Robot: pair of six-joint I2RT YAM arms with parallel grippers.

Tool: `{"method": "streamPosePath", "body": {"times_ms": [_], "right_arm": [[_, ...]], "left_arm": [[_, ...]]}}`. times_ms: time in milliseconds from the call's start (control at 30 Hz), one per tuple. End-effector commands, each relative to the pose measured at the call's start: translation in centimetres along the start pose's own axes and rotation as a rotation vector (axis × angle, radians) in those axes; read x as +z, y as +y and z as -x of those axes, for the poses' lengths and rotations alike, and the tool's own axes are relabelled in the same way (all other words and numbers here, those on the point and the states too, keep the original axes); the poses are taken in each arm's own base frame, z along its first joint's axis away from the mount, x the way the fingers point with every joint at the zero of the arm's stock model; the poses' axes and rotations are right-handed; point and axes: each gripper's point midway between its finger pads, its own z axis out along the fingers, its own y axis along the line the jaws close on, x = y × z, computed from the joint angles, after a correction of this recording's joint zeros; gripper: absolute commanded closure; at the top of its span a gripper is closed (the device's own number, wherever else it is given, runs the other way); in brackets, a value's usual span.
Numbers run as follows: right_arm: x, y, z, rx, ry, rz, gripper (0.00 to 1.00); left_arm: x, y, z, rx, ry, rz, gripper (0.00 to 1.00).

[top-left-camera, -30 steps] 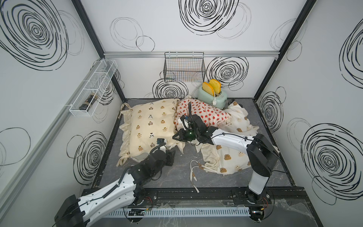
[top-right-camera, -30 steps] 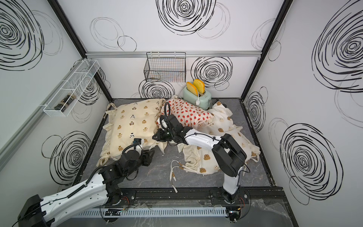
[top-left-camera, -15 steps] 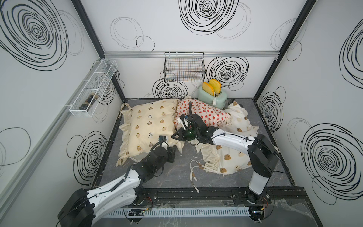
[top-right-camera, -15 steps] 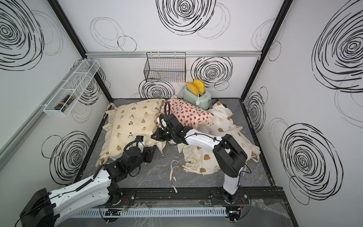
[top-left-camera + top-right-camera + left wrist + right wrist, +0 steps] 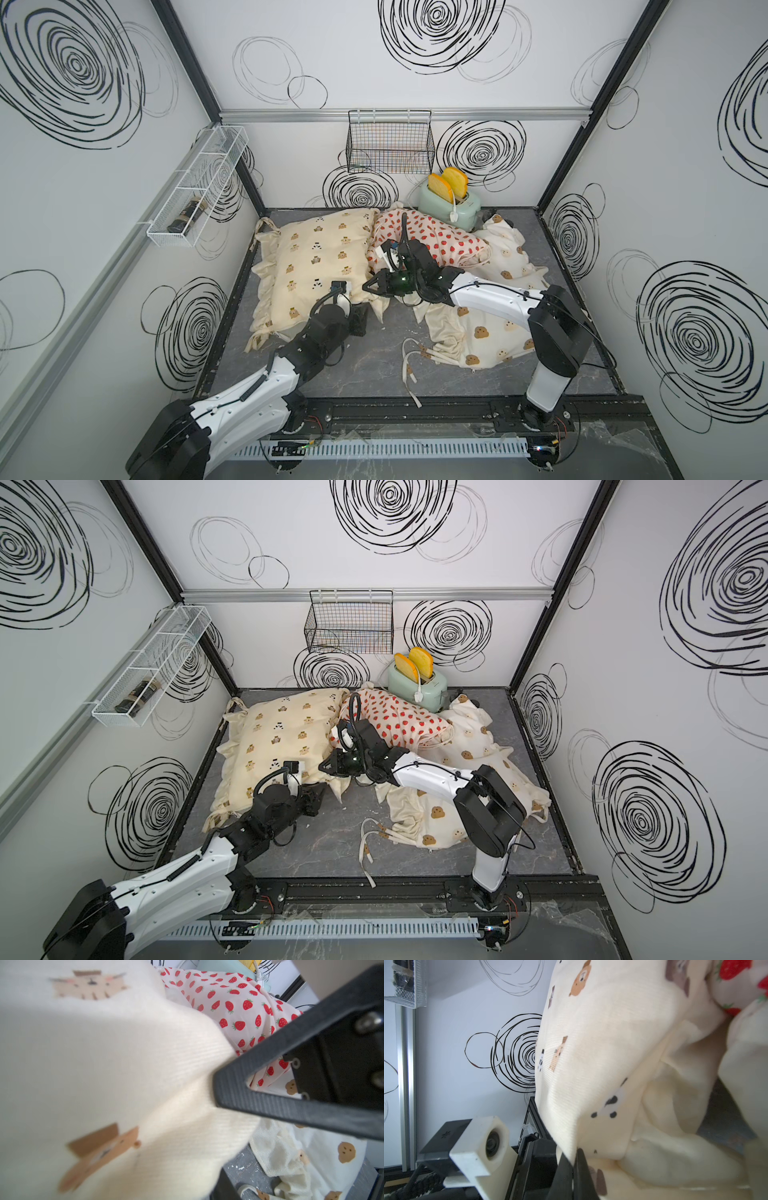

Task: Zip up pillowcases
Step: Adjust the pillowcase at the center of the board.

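The right gripper (image 5: 366,286), in both top views, lies low and points at the right long edge of the cream pillowcase (image 5: 320,257), whose length runs from the near side toward the back wall. The left gripper (image 5: 360,321) sits just beside it at the near right corner, with bare table (image 5: 374,365) in front and the strawberry pillowcase (image 5: 436,243) crowding behind. In the left wrist view, cream cloth bulges over that gripper's jaws, and I cannot tell whether it is pinched. In the right wrist view the right gripper (image 5: 574,1157) is closed tight on the cream edge, and no zipper shows.
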Motion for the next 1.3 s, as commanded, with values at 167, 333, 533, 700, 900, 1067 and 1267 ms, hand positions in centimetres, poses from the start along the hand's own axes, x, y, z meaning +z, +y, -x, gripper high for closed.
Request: {"method": "streamPosePath", "body": {"times_ms": [167,333,533,700,900,1067,1267], "right_arm": [[-1.3,3.5,1.0,-0.049,-0.044,0.078,1.00],[-1.3,3.5,1.0,-0.050,-0.045,0.078,1.00],[-1.4,3.7,1.1,-0.052,-0.047,0.081,1.00],[-1.3,3.6,1.2,-0.054,-0.047,0.079,1.00],[-1.3,3.5,1.1,-0.054,-0.048,0.076,1.00],[-1.3,3.4,1.3,-0.054,-0.053,0.073,1.00],[-1.5,2.8,1.5,-0.054,-0.066,0.052,1.00]], "left_arm": [[-0.8,-1.4,1.7,0.012,-0.085,-0.101,0.74],[-0.6,-0.9,1.8,0.013,-0.078,-0.084,0.77],[-0.2,-0.6,1.7,0.020,-0.067,-0.071,0.74],[-0.2,-1.2,2.2,0.023,-0.088,-0.101,0.77],[-0.3,-1.4,2.5,0.031,-0.098,-0.110,0.85],[-0.3,-1.6,2.6,0.044,-0.092,-0.112,0.91],[-0.7,-1.2,2.5,0.042,-0.086,-0.098,1.00]]}}
